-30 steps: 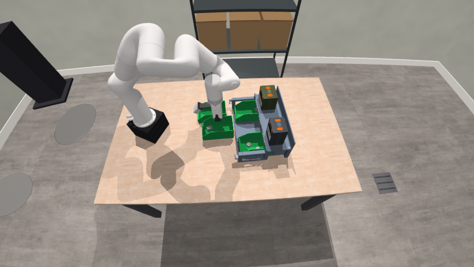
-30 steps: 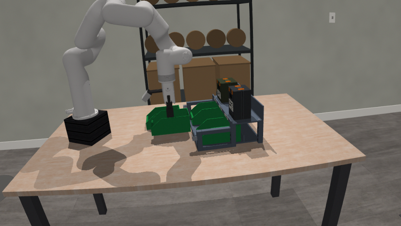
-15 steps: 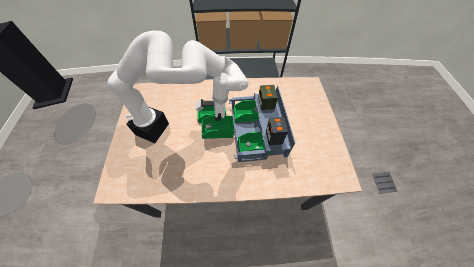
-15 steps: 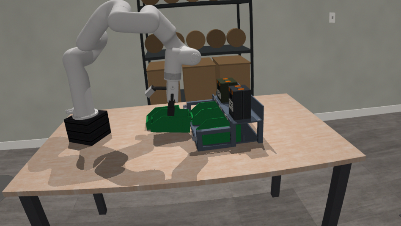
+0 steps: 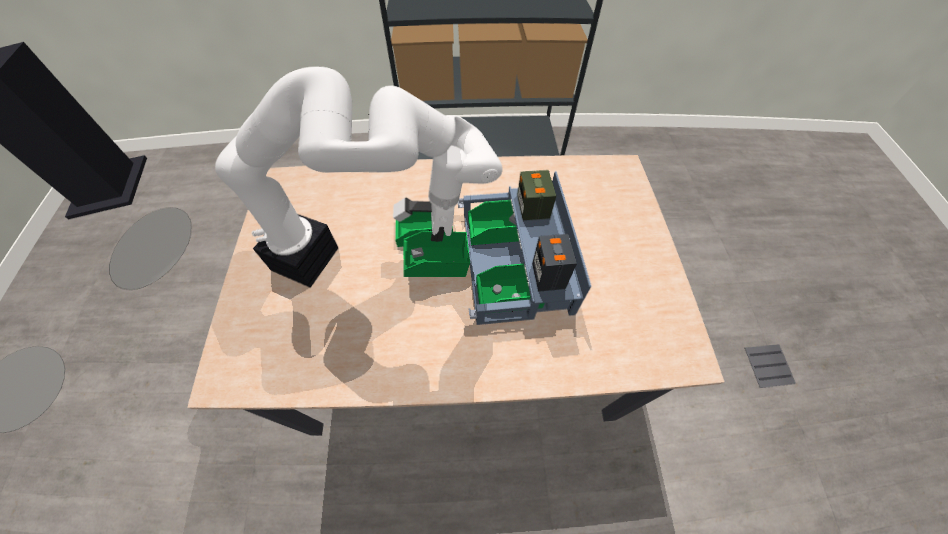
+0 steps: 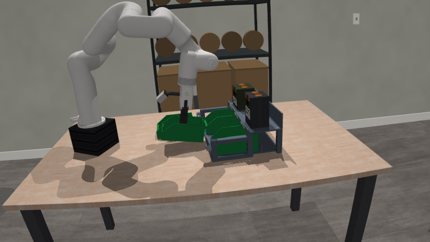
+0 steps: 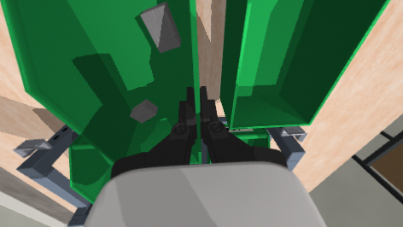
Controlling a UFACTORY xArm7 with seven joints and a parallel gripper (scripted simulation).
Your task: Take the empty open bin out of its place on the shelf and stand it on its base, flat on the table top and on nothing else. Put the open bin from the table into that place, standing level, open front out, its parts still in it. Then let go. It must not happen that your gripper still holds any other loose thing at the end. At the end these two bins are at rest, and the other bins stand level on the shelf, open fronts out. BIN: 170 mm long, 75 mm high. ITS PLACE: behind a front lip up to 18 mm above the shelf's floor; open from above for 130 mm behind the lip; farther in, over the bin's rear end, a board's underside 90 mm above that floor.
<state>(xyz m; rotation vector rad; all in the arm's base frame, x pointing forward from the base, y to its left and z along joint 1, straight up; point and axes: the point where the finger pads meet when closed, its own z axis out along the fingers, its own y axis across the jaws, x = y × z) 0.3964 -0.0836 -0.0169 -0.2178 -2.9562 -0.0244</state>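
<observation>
Two green open bins are in front of the grey shelf (image 5: 578, 264) (image 6: 278, 120), the empty one on the table and the one with parts held up above the table. The bin with grey parts (image 5: 445, 260) (image 6: 180, 135) (image 7: 107, 64) is the nearer one, close against the shelf's front. The empty bin (image 5: 406, 230) (image 7: 273, 64) sits right beside it. My gripper (image 5: 437, 233) (image 6: 184, 115) (image 7: 196, 98) points down and is shut on the thin side wall of the bin with parts, next to the narrow gap between the two bins. The shelf's middle place (image 5: 502, 254) holds no bin.
Two more green bins stand on the shelf, one at the far end (image 5: 494, 224) and one at the near end (image 5: 502, 286) with parts in it. Two black boxes (image 5: 537, 193) (image 5: 555, 260) stand on the shelf's upper board. The arm's black base (image 5: 296, 252) is at the left.
</observation>
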